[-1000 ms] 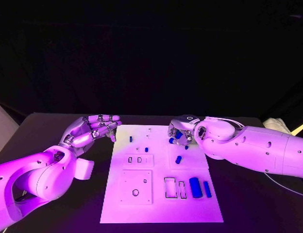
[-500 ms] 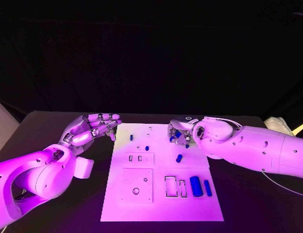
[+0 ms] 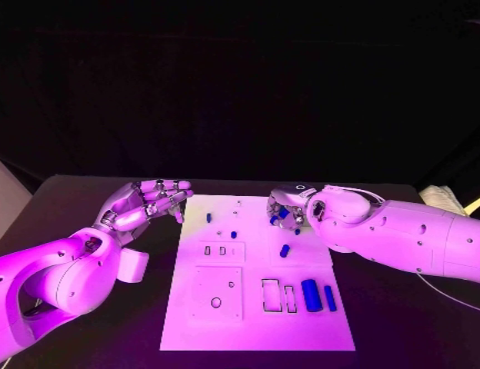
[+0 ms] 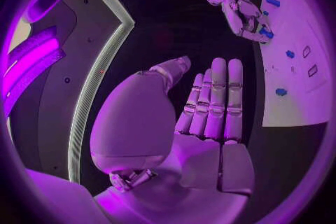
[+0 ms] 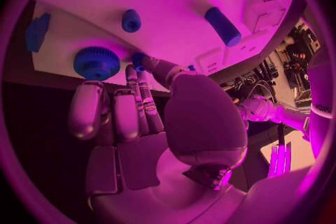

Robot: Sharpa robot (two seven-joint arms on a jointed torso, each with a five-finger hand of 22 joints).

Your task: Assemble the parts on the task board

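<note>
My left hand hovers off the white plastic task board's left edge, fingers together, grasping nothing. On the board lie small blue parts. My right hand pinches 1 small blue peg at its far right edge.

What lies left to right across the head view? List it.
Left hand → small part by the board's left edge → lone part mid-board → right hand, fingers on blue parts → thin part, near-right corner.
</note>
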